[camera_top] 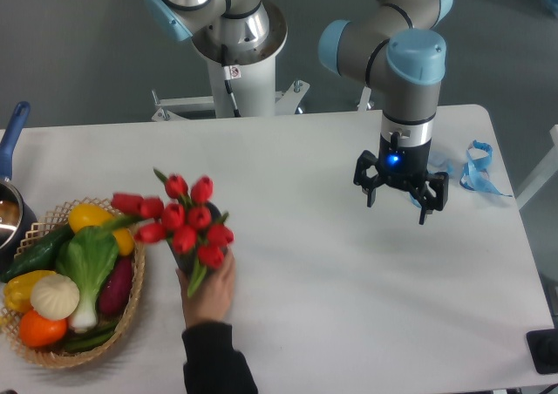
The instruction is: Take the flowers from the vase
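Right of flowers (185,222) — tool (400,195) open.

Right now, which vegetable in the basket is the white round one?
The onion, near the front left of the basket. It is pale and ribbed; its neighbours are yellow, orange, purple or green.

White table (349,272) under even light, grey floor (78,54) behind, white pedestal base (244,93) at its far edge.
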